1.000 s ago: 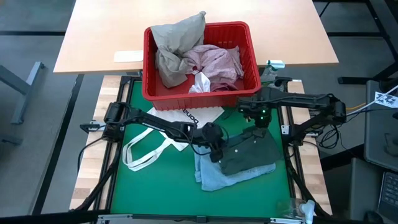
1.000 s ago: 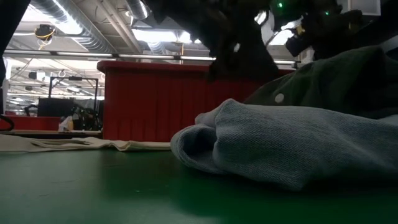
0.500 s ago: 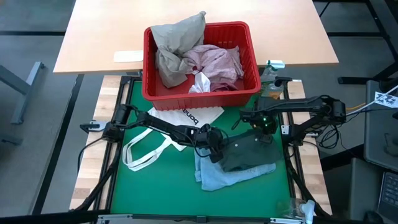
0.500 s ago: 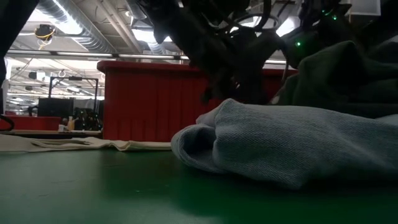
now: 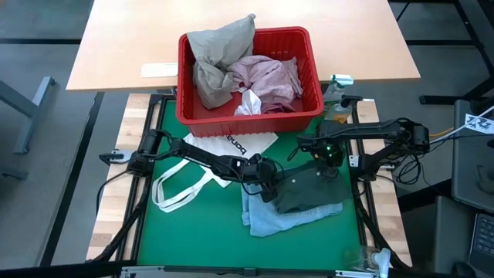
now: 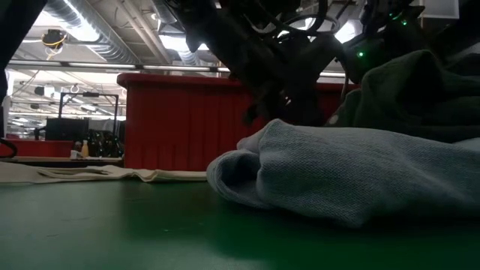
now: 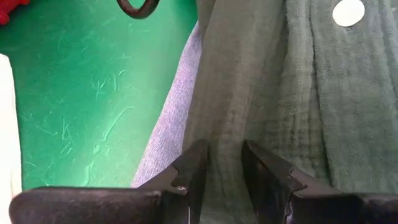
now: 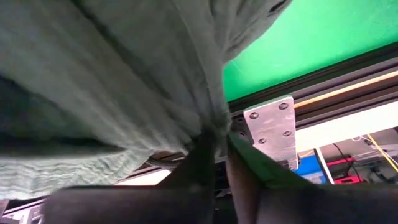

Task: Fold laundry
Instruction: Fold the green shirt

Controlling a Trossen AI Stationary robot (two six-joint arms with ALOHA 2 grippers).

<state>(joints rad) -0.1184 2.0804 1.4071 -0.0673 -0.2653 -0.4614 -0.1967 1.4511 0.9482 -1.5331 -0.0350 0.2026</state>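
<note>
Lying crumpled, your dark grey-green garment (image 5: 310, 190) covers a light blue one (image 5: 266, 217).
Left gripper (image 7: 222, 163) pinches its edge; right gripper (image 8: 217, 155) clamps a fold, barely parted.

Left tool (image 7: 221, 165) pinching; right tool (image 8: 217, 152) pinching.

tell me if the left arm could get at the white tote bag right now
Probably not yet: the left end effector is clamped on the dark green garment. The white tote bag lies uncovered beside that arm.
</note>
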